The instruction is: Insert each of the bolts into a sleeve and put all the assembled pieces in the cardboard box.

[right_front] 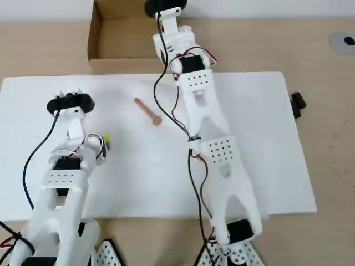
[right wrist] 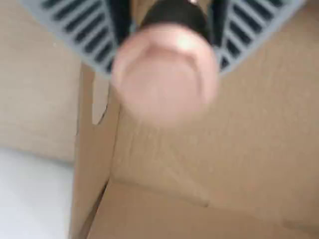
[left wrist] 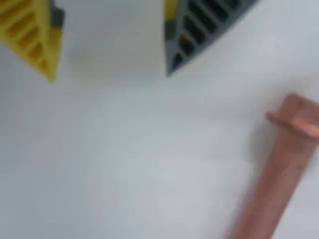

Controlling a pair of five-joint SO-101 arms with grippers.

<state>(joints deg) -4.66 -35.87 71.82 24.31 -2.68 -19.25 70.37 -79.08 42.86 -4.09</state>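
1. So, starting at the lower left of the high view: the left arm sits on the white board. The left gripper is released. There's a wide gap between its yellow finger and its grey finger, with just bare board showing in that gap.
2. Next over is the loose bolt, a bit left of centre in the upper half of the frame. It lies flat on the board at a slant, head toward the lower right. It's to the right of the left gripper and not touching it. The left wrist view shows its copper-coloured shank and flanged head near the open fingers, but apart from them.
3. The cardboard box is at the top of the frame, left of centre. It sits open side up on the wooden table, right up against the board's top edge.
4. The right arm runs from the bottom centre up to the top edge, and the right gripper is over the right part of the box. It's clenched on an assembled piece, a bolt in a black sleeve. The rounded copper-pink end faces the wrist camera, blurry, with the inside of the box behind it. Can't tell if it touches the box floor.
5. Far right: two small black objects lie on the table just off the board's right edge. A grey disc is near the upper right corner.
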